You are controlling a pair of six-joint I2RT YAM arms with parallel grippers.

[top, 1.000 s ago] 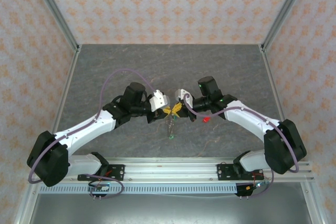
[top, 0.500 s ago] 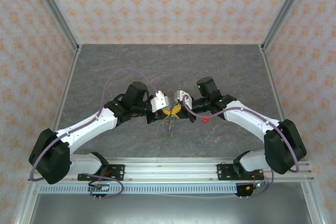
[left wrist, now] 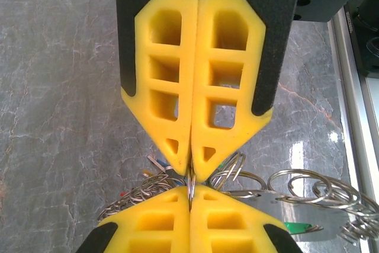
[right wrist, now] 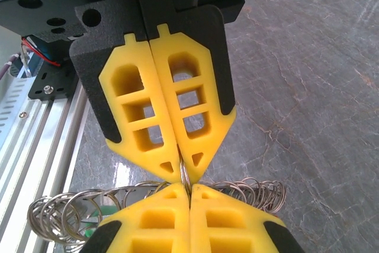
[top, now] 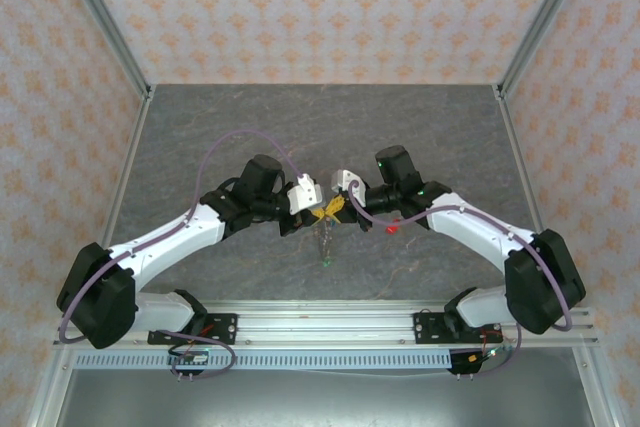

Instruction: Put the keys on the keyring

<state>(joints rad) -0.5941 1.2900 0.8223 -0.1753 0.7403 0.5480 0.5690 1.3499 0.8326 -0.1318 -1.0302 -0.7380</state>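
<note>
The left gripper (top: 318, 213) and the right gripper (top: 335, 209) are meeting tip to tip above the middle of the table (top: 200, 137), well apart from the far wall. Both are clenched, with their yellow pads pressing flat together. In the wrist views, a thin wire loop of the keyring (left wrist: 190, 185) is showing in the small gap between the two sets of tips and is running into both seams, so each gripper appears to be pinching that same loop.

The rest of the keyring, a string of linked metal rings, is spilling out to both sides of the pinch and hanging down toward the near edge in the overhead view. A green key (left wrist: 298, 227) is sitting among the rings on the right of the left wrist view; at the low end of the hanging string in the overhead view a green speck is showing, too small to make out. A red key (top: 392, 228) is lying on the table just beside the right arm, apart from the rings.
</note>
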